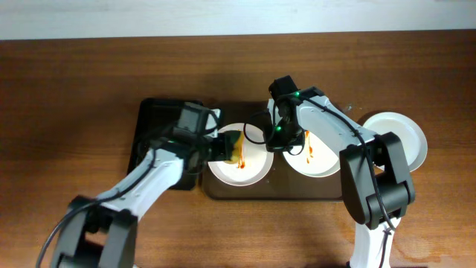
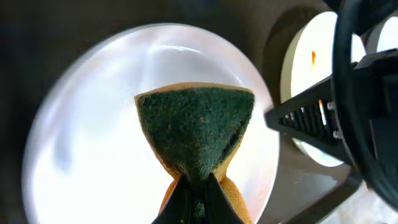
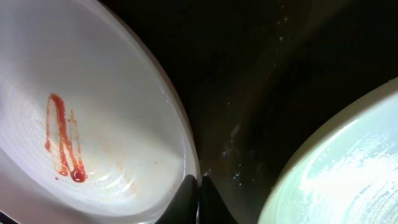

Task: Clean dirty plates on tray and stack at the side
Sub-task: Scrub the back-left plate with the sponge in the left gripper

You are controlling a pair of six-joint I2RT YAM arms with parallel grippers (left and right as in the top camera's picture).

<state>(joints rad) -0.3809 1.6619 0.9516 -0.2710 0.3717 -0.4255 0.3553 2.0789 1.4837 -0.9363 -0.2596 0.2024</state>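
Observation:
Two white plates lie on the dark-brown tray (image 1: 223, 192). My left gripper (image 1: 221, 147) is shut on a green-and-yellow sponge (image 2: 196, 127) and presses it onto the left plate (image 1: 253, 170), which also shows in the left wrist view (image 2: 93, 137). A short sauce streak (image 1: 242, 161) shows beside the sponge. The right plate (image 1: 323, 160) has a red sauce streak (image 3: 62, 143). My right gripper (image 3: 198, 190) is shut on that plate's left rim (image 3: 180, 124), between the two plates (image 1: 277, 140). A third white plate (image 1: 398, 138) lies on the bare table to the right of the tray.
A narrower black tray (image 1: 149, 141) lies left of the brown tray, under my left arm. A black cable loops over the gap between the plates (image 1: 256, 130). The tray floor between the plates is wet (image 3: 236, 143). Wood-grain tabletop (image 1: 74, 112) surrounds the trays.

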